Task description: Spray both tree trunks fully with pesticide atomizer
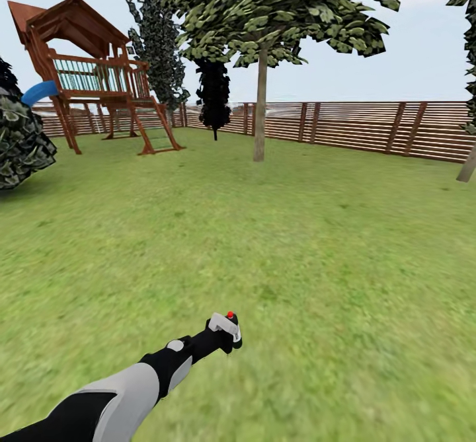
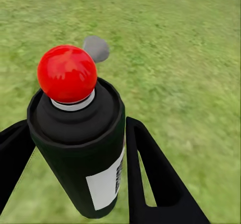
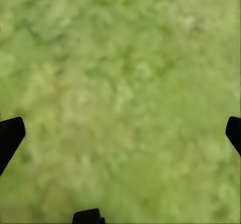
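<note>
Head view takes in the lawn (image 1: 311, 230), a broad sweep of green closed at the back by a slatted fence (image 1: 370, 128). Far left on the grass stands a wooden playset (image 1: 99, 78) with a blue slide (image 1: 39, 92), and a dark shrub (image 1: 20, 138) sits at the left edge. A tree (image 1: 264, 12) rises near the middle of the far lawn, its bare trunk (image 1: 260, 105) straight and well apart from the arm; a second trunk (image 1: 467, 164) leans in at the right edge, with foliage above it. A dark conifer (image 1: 213, 95) stands just before the fence. Low in this view the left arm (image 1: 125, 392) reaches forward over the grass, and its end effector (image 1: 225, 335) carries the atomizer (image 1: 226, 326), held above the lawn. In the left wrist view the atomizer (image 2: 80, 148) is a dark can with a red cap (image 2: 67, 73) and a pale label, pinched between the two black fingers (image 2: 155, 179). In the right wrist view the right end effector (image 3: 120, 133) is spread wide over blurred grass, probably close to it, with only the tips of its fingers (image 3: 10, 136) at the frame's sides.
</note>
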`<state>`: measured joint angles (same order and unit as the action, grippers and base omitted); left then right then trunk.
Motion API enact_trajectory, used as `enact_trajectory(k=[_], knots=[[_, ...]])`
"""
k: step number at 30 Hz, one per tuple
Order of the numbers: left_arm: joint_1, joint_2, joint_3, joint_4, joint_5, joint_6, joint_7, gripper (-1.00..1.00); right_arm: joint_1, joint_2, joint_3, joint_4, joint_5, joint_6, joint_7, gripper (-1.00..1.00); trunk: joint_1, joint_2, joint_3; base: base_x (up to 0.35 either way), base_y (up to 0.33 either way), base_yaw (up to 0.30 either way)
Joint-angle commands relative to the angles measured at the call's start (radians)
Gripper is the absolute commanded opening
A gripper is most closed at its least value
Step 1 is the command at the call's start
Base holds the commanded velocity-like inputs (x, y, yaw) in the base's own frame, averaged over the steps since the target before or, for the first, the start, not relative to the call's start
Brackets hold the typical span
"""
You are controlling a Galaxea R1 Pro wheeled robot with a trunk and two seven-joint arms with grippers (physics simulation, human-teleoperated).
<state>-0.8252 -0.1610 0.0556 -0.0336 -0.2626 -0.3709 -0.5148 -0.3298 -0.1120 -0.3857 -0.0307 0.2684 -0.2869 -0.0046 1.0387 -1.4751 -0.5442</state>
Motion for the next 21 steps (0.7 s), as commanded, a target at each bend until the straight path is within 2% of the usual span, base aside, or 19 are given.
enact_trajectory(k=[1,21], knots=[[0.000,0.000,0.001,0.000,0.000,0.000,0.001,-1.00,0.000,0.000,0.000,0.000,0.000,0.000,0.000,1.00,0.000,0.000,0.000,0.348,0.000,0.000],[0.000,0.000,0.001,0.000,0.000,0.000,0.001,-1.00,0.000,0.000,0.000,0.000,0.000,0.000,0.000,1.00,0.000,0.000,0.000,0.348,0.000,0.000]])
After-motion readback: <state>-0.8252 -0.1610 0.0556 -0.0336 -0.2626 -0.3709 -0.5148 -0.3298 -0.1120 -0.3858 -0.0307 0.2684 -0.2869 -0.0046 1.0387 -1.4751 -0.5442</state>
